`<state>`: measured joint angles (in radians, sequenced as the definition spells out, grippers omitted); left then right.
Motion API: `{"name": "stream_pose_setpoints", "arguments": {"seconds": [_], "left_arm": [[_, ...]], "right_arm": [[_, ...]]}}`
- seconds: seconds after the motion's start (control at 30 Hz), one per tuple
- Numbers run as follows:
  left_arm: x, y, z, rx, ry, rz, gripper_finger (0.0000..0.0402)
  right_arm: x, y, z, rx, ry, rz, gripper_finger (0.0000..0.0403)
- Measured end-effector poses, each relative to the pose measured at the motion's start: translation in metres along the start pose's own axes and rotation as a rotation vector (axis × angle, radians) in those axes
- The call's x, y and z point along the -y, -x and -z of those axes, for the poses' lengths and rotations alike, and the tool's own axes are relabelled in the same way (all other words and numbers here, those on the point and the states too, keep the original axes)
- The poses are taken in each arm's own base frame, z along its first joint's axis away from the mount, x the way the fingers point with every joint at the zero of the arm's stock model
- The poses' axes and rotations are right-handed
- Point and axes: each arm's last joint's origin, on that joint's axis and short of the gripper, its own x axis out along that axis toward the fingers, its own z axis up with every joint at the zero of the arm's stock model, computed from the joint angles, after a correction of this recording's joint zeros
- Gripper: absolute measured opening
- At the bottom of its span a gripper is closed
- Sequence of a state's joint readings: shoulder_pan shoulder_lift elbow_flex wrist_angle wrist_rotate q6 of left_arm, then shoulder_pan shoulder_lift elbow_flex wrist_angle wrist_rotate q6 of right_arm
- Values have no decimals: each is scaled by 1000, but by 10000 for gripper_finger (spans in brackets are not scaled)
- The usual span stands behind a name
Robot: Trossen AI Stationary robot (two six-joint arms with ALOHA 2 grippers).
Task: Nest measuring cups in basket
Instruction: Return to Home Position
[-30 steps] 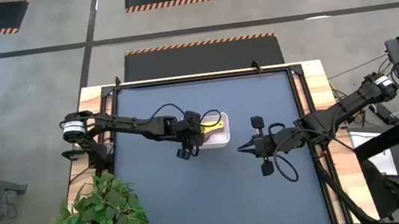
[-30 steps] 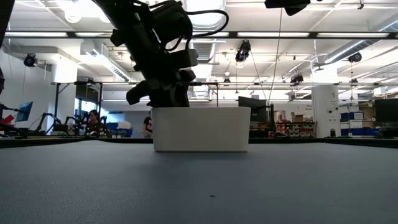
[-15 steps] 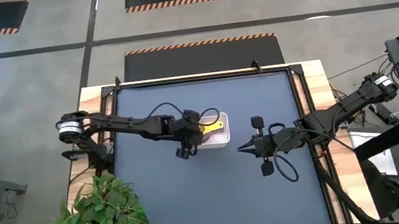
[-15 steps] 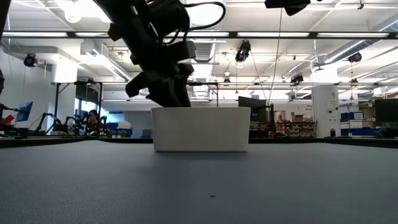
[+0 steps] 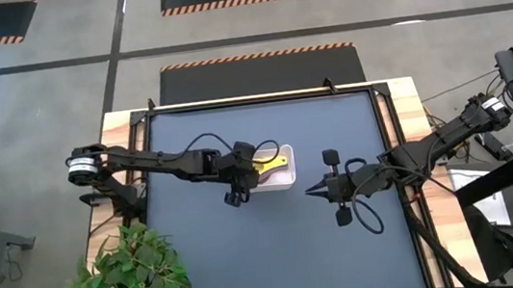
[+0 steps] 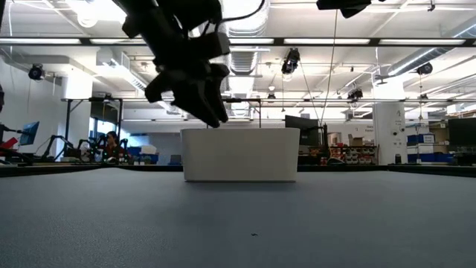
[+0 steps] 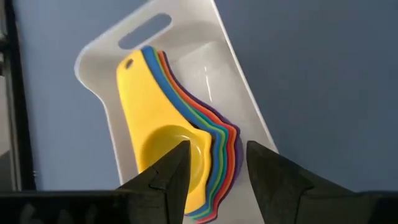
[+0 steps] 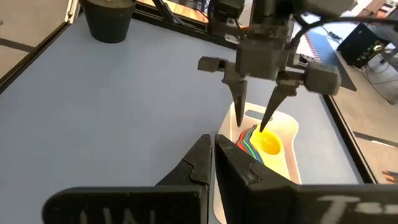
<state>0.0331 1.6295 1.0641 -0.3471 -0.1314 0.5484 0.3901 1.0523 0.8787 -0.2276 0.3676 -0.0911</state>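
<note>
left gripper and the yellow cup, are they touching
Apart. The low view shows the left gripper hanging just above the basket rim; the yellow cup lies inside, below that rim.

Measuring cups nested, yellow topmost, lying inside white basket mid-table.

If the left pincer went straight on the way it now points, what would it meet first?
Probably the yellow measuring cup, topmost of those nested in the basket, directly ahead of the open left pincer.
</note>
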Motion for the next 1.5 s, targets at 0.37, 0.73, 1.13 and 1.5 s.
{"name": "stream_pose_setpoints", "arguments": {"seconds": [0.37,0.73,1.13,1.5], "left_arm": [[-13,57,-7,144,23,-83,134],[-14,119,5,316,50,-138,93],[-9,172,18,524,53,-95,49],[-1,204,35,622,65,-50,40]], "right_arm": [[0,0,0,1,16,2,9],[6,-2,0,1,24,22,9],[14,-2,0,1,52,51,9],[26,25,1,97,61,75,9]]}}
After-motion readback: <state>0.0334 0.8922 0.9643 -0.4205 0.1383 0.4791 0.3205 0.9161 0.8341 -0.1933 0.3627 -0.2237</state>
